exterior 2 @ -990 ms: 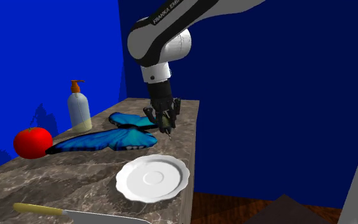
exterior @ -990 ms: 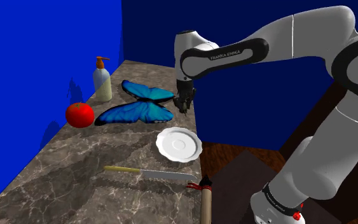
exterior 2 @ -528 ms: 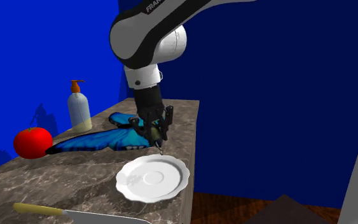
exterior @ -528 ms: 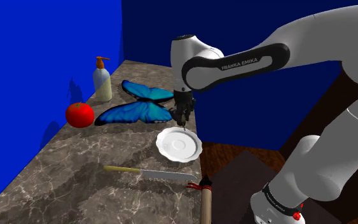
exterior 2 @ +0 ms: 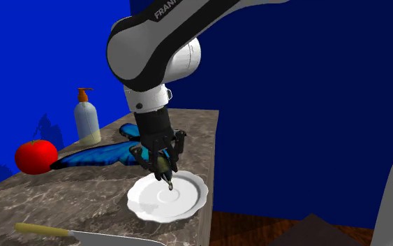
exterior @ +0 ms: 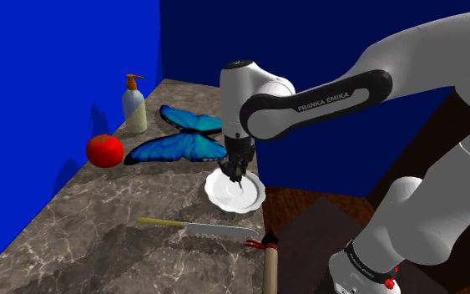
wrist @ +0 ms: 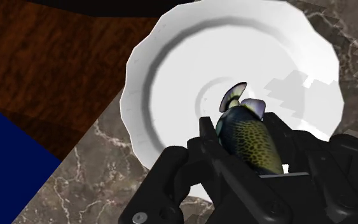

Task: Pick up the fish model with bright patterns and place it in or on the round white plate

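**Fish hangs over the plate**

The dark, yellow-speckled fish [wrist: 250,141] sits clamped between the black fingers [wrist: 208,137] of the gripper [exterior 2: 161,170]. Its pale tail pokes out past the fingertips, pointing down at the middle of the round white scalloped plate [wrist: 171,70]. Whether the tail touches the plate, I cannot tell. The plate lies at the marble counter's [exterior: 99,217] edge, with a blue butterfly [exterior: 179,138], a tomato [exterior: 105,150] and a soap bottle [exterior: 133,106] beyond it, and a knife [exterior: 195,227] nearer the stand
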